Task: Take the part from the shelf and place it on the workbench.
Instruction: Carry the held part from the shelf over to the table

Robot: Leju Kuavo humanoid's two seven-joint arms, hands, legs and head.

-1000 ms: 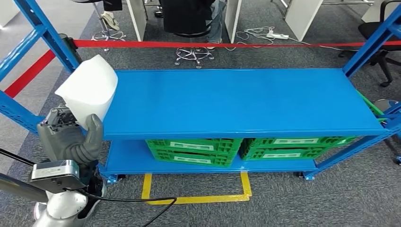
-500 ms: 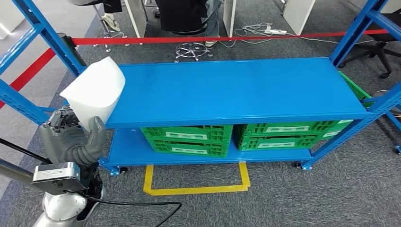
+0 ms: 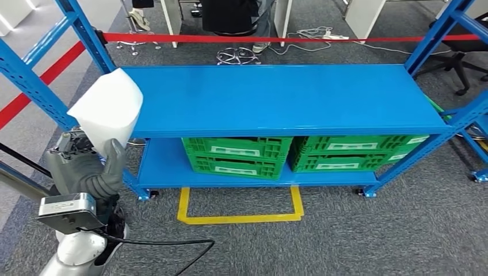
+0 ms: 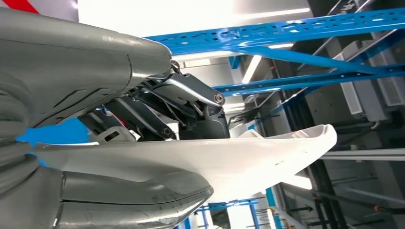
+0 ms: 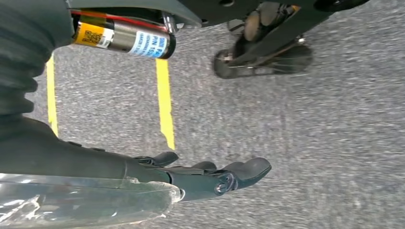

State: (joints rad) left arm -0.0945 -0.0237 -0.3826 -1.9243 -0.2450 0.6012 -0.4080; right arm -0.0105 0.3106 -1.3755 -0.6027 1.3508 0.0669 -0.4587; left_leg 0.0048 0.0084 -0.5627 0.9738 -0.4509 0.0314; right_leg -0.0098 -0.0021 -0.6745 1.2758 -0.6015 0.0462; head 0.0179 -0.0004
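Left hand is up at the left end of the shelf, thumb and fingers clamped on the lower end of the white part, which stands tilted against the shelf's front-left corner, clear of the top board. From the left wrist camera, the thumb presses one face of the part and the dark fingers sit against the other. Right hand hangs over grey carpet, fingers stretched out together, nothing in them. Two stacks of green crates sit side by side on the lower board, yellow floor tape just in front.
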